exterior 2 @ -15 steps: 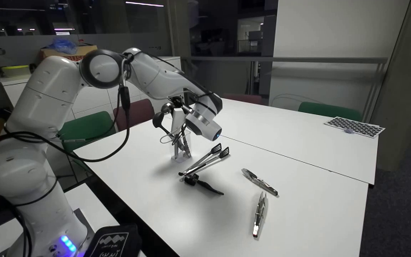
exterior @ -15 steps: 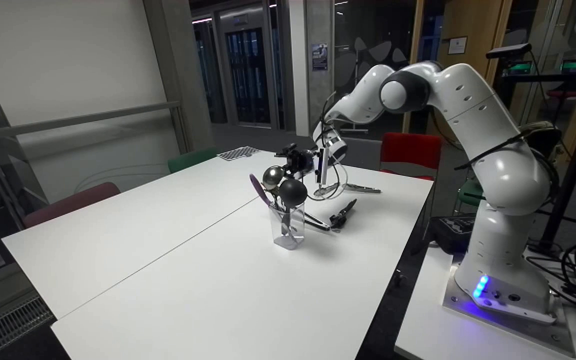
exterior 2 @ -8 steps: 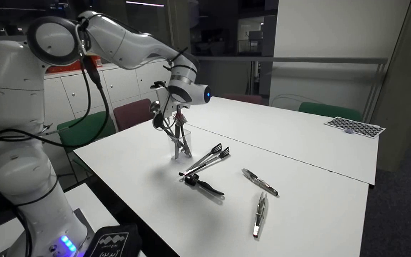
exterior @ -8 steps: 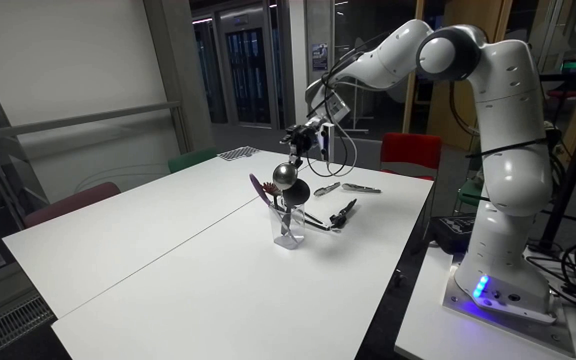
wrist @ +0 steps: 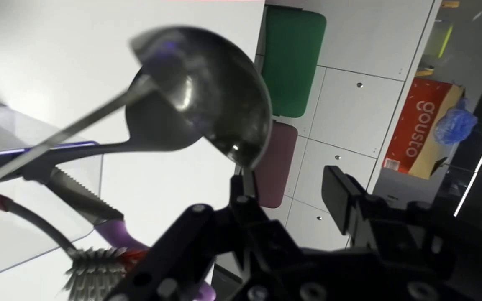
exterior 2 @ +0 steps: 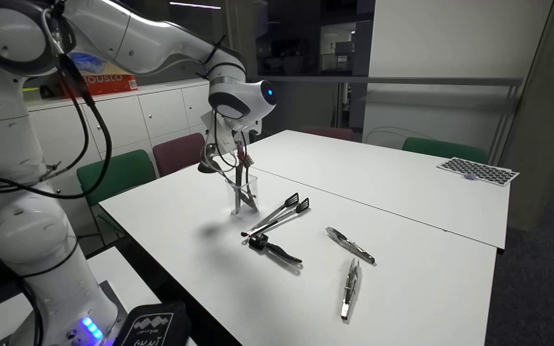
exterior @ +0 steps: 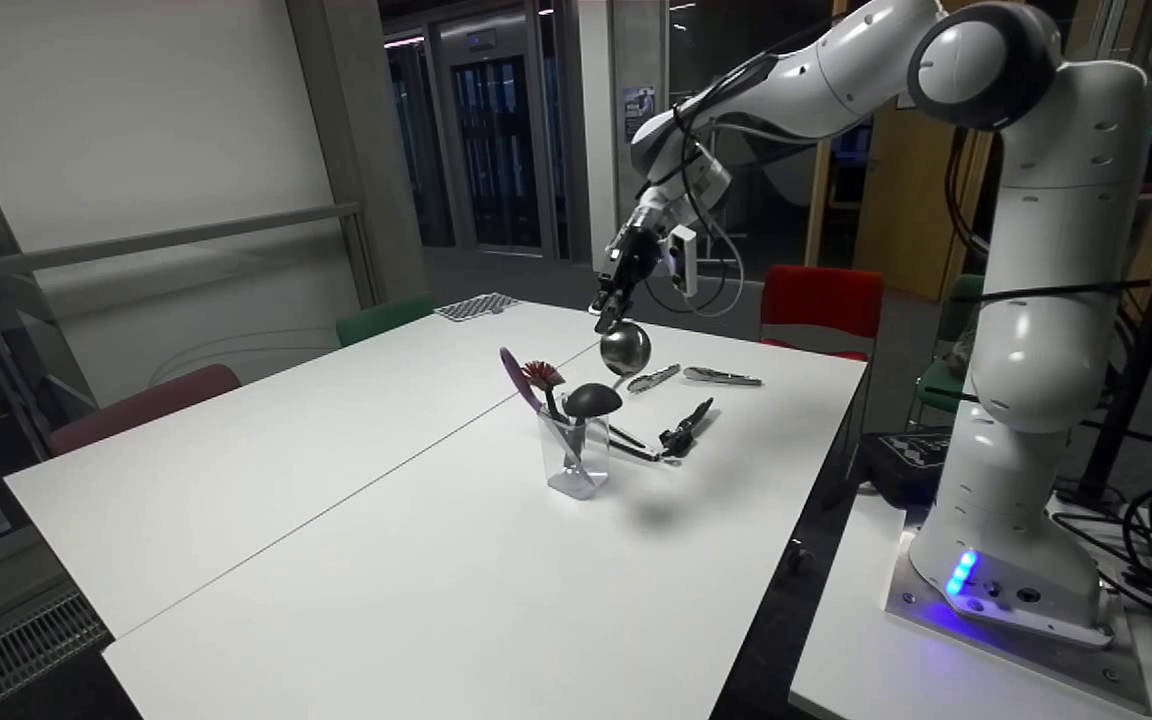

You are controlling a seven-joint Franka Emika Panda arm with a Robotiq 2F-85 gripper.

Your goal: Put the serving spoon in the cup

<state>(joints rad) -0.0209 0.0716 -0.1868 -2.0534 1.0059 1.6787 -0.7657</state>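
Note:
The serving spoon shows its silvery bowl (wrist: 220, 96), blurred in the wrist view, close to the left fingertip. Its thin handle (wrist: 69, 131) runs down across the rim of the see-through cup; where it ends is hidden. In an exterior view the bowl (exterior: 626, 348) hangs tilted just under my gripper (exterior: 608, 315). Inside the cup (exterior: 596, 465) stand a dark ladle (exterior: 593, 400), a red-ended brush (exterior: 541, 375) and a purple-handled utensil (exterior: 516, 372). My gripper (wrist: 289, 184) has its jaws apart and nothing between them.
Black slotted tongs (exterior 2: 277, 218) and a black-handled tool (exterior 2: 277, 252) lie near the cup. Farther off rest silver tongs (exterior 2: 351, 246) and another silver pair (exterior 2: 349, 290). A checkered board (exterior 2: 479, 170) lies at the table's far corner.
The arm has risen and drawn back toward its base. The spoon's bowl has swung away from the purple utensil, past the dark ladle. The dark ladle has turned in the cup.

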